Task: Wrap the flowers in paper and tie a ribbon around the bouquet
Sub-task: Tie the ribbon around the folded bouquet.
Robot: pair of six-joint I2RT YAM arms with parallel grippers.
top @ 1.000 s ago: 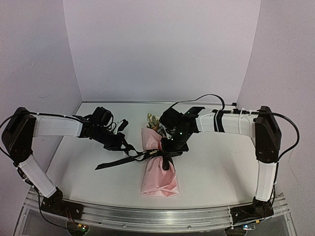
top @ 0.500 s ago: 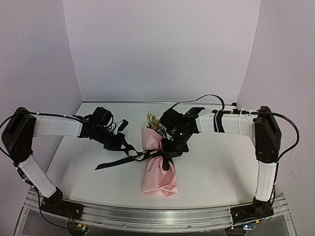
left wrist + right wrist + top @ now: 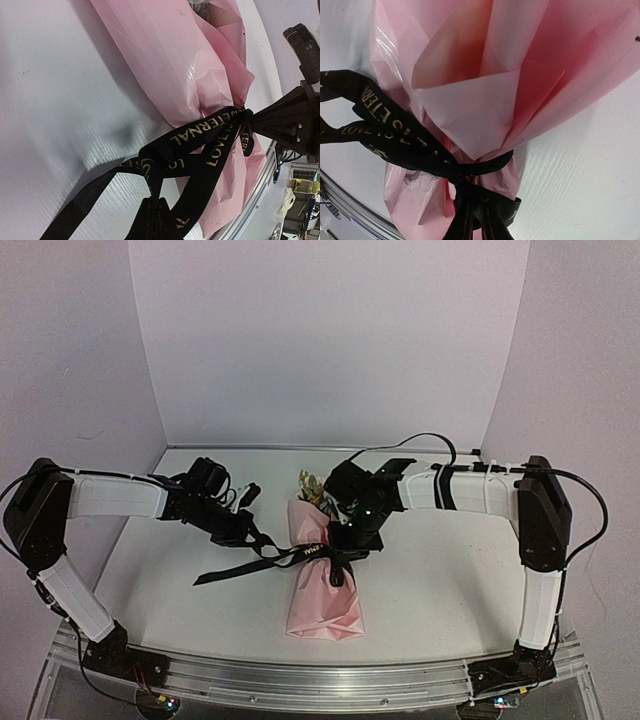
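Pinches black satin gold-lettered ribbon in left claw, grips its knot tails in right claw, at pink paper-cone bouquet on white bench.

Centre frame, a glossy pale pink paper cone is banded by a black satin ribbon printed with gold capital lettering. Cream and green artificial blooms top it. Plain white tabletop, lilac walls.
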